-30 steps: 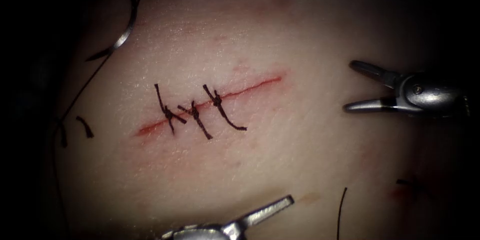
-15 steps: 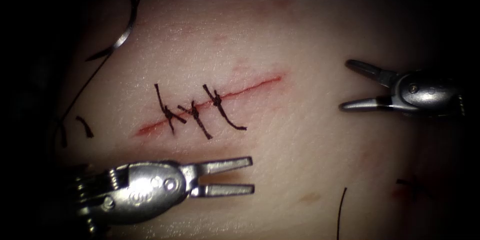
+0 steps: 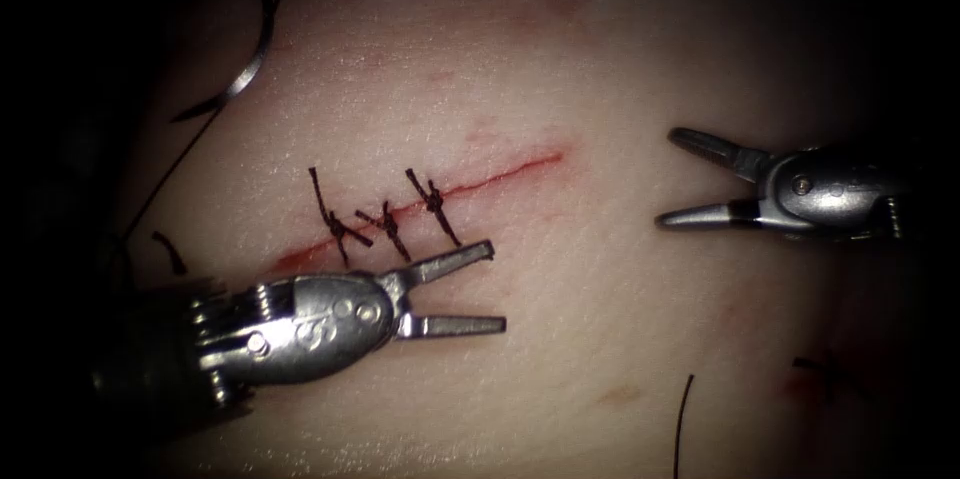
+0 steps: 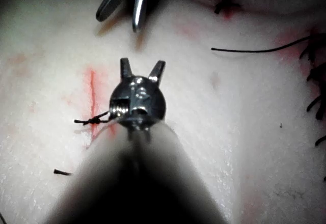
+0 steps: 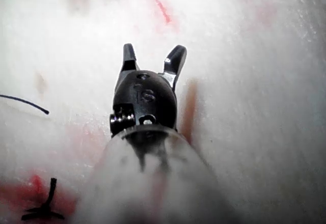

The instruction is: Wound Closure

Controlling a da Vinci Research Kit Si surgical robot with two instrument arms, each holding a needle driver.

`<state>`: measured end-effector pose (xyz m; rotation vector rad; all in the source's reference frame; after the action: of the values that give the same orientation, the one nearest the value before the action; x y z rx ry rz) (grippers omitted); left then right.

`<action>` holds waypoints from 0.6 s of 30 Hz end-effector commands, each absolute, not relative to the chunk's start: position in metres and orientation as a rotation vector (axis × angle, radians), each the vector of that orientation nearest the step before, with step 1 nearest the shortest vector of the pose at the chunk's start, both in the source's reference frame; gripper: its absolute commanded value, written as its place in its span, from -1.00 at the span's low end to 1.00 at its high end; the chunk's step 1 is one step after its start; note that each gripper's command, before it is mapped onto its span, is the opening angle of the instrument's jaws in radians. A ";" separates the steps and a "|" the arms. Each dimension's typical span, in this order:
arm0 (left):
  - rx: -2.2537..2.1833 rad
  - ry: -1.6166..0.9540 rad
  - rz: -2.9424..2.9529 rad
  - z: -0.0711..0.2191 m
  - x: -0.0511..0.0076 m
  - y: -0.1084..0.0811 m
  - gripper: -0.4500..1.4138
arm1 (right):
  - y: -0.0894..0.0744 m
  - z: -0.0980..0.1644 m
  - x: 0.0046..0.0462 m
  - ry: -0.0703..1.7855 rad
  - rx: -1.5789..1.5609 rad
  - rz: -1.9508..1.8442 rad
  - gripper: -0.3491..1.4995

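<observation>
Both end effectors, left (image 3: 498,287) and right (image 3: 668,179), stood apart and empty beside the cut (image 3: 500,174); needle (image 3: 245,74) lay unheld, calling for pickup.

Bare tissue (image 3: 600,269) between hands

no readable text or labels except the letter S on the tools.

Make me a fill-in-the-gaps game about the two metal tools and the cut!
1. The cut in the tissue has ___ knotted stitches across it.
2. The left tool has its jaws ___ and holds nothing.
3. The right tool holds ___, with its jaws open.
4. The needle lies on the ___ side of the cut.

Missing words: three; open; nothing; left
</observation>
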<state>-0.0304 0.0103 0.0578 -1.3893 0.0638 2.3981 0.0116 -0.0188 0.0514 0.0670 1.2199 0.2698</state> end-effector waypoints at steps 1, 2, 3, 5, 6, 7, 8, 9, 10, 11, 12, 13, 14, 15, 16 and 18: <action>-1.378 0.080 2.414 0.058 -0.0310 0.011 -0.12 | -0.019 0.052 0.0123 1.221 0.068 0.268 0.95; -1.358 0.096 2.427 0.059 -0.0309 0.011 -0.13 | -0.020 0.052 0.0124 1.223 0.068 0.266 0.95; -1.339 0.113 2.440 0.059 -0.0309 0.011 -0.13 | -0.020 0.052 0.0125 1.226 0.069 0.264 0.95; -1.314 0.128 2.448 0.059 -0.0309 0.011 -0.17 | -0.020 0.052 0.0125 1.226 0.067 0.263 0.95; -1.308 0.131 2.449 0.060 -0.0309 0.011 -0.17 | -0.020 0.052 0.0126 1.226 0.067 0.263 0.95; -1.302 0.135 2.450 0.060 -0.0310 0.011 -0.17 | -0.020 0.052 0.0126 1.226 0.067 0.263 0.95; -1.296 0.140 2.451 0.060 -0.0310 0.011 -0.19 | -0.020 0.052 0.0126 1.226 0.066 0.263 0.95; -1.293 0.144 2.453 0.060 -0.0311 0.011 -0.21 | -0.020 0.052 0.0126 1.226 0.066 0.263 0.95; -1.290 0.147 2.455 0.060 -0.0312 0.011 -0.21 | -0.020 0.052 0.0126 1.226 0.066 0.263 0.95; -1.284 0.157 2.455 0.061 -0.0313 0.011 -0.22 | -0.020 0.052 0.0127 1.226 0.065 0.263 0.95; -1.281 0.165 2.462 0.061 -0.0315 0.010 -0.22 | -0.020 0.052 0.0127 1.225 0.065 0.263 0.95; -1.284 0.174 2.473 0.061 -0.0316 0.010 -0.24 | -0.020 0.052 0.0127 1.225 0.064 0.263 0.95; -1.290 0.178 2.479 0.061 -0.0317 0.010 -0.26 | -0.020 0.052 0.0128 1.227 0.066 0.262 0.95; -1.300 0.176 2.478 0.061 -0.0318 0.010 -0.28 | -0.020 0.052 0.0128 1.227 0.066 0.262 0.95; -1.309 0.174 2.477 0.061 -0.0318 0.010 -0.30 | -0.020 0.052 0.0128 1.227 0.065 0.262 0.95; -1.307 0.179 2.483 0.061 -0.0318 0.010 -0.37 | -0.020 0.052 0.0128 1.227 0.061 0.257 0.95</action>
<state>-0.0313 0.0097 0.0609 -1.3036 0.1815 2.4849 0.0122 -0.0194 0.0516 0.0588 1.2269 0.2585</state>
